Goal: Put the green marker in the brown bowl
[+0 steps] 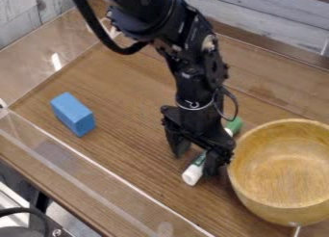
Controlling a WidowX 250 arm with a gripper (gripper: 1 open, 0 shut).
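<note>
The green marker point(193, 173) lies on the wooden table just left of the brown bowl point(286, 173). Its white end pokes out toward the front, and a bit of green shows behind the arm near the bowl's rim. My gripper point(197, 152) points straight down over the marker's middle, open, with one finger on each side of it. The fingers hide most of the marker's body. I cannot tell whether they touch it. The bowl holds nothing.
A blue rectangular block point(73, 114) lies on the table to the left. A clear plastic wall point(77, 173) runs along the front edge. The arm's dark links point(167, 34) rise up and to the back left.
</note>
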